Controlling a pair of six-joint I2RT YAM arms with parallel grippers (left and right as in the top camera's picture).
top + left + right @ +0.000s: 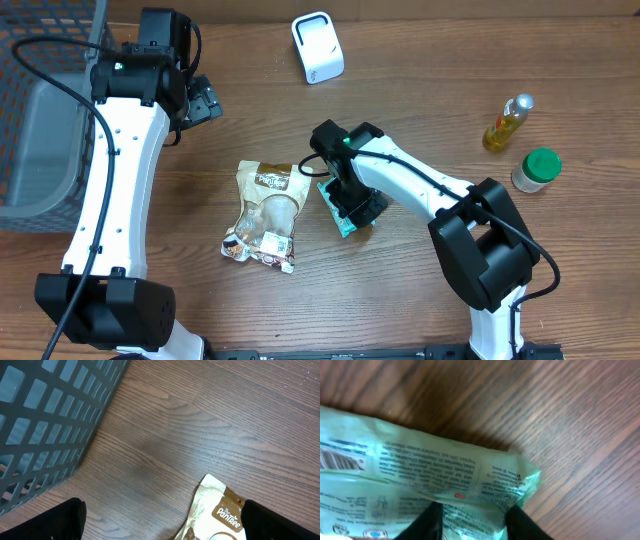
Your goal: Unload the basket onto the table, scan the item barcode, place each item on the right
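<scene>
The green packet [420, 475] lay on the wooden table [420, 100] near its middle, mostly hidden under the right gripper [352, 205] in the overhead view, with only its near edge [340, 224] showing. In the right wrist view its printed back faced the camera, and part of a barcode [340, 460] showed at the far left. The right gripper's two fingers [434, 522] stood on either side of the packet's lower edge, not yet gripping it.

Just to the left of the packet lay a tan snack pouch [265, 215], flat on the table and not touching it. The left gripper [200, 100] hung above the table beyond the pouch, its fingers [50, 520] spread wide with nothing between them; the top of the pouch [220, 510] showed beneath it. A grey basket [40, 100] stood at the table's left edge. A white scanner [317, 47] sat at the far side, well apart from the packet. Off to the right stood a small bottle of yellow liquid [507, 122] and a jar with a green lid [536, 170].
</scene>
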